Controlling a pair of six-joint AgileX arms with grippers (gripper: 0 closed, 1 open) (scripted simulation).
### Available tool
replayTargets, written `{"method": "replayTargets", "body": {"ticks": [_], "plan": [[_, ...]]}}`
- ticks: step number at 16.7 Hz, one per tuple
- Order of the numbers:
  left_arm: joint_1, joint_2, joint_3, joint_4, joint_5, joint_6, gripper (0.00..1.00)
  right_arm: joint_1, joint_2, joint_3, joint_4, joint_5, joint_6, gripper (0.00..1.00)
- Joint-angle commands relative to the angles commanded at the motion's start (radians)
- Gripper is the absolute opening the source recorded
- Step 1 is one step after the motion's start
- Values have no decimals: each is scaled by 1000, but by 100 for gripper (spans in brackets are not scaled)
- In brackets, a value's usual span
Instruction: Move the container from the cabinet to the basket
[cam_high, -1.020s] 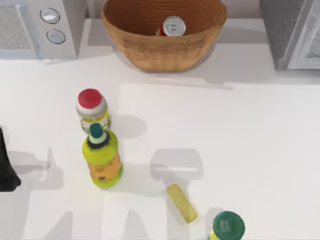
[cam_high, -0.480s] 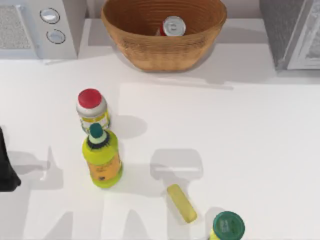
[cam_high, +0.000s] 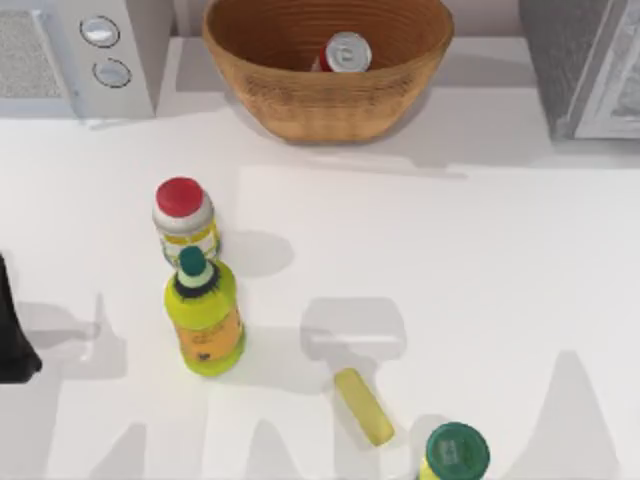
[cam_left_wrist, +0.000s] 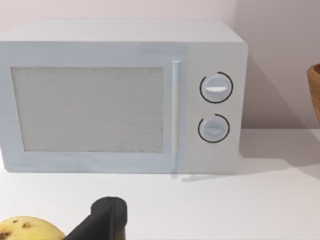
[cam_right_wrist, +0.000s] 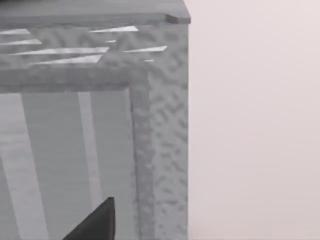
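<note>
Can in the basket, both arms off to the sides.

The can (cam_high: 347, 51) stands upright inside the basket (cam_high: 300, 105) at the middle of the table's (cam_high: 480, 280) far edge, silver top up, just behind the near wall. The cabinet (cam_high: 565, 60) fills the far right corner, the microwave (cam_high: 75, 55) the far left. The left arm (cam_high: 12, 330) sits at the left edge; its gripper (cam_left_wrist: 102, 220) faces the microwave, and whether its jaws are wide or narrow I cannot tell. The right gripper (cam_right_wrist: 95, 222) faces the cabinet's corner; its jaws likewise cannot be judged. A red-capped jar (cam_high: 183, 215) and a yellow bottle (cam_high: 203, 315) stand left of centre.
</note>
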Motion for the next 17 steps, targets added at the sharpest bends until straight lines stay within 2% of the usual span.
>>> {"method": "replayTargets", "body": {"ticks": [4, 7, 15, 17], "plan": [[0, 0, 0, 0, 0, 0, 100, 9, -57, 259, -322, 7, 1, 100], [0, 0, 0, 0, 0, 0, 100, 16, -90, 384, -458, 13, 2, 100], [0, 0, 0, 0, 0, 0, 100, 16, -100, 426, -497, 16, 2, 100], [0, 0, 0, 0, 0, 0, 100, 45, -98, 432, -499, 45, 2, 100]]}}
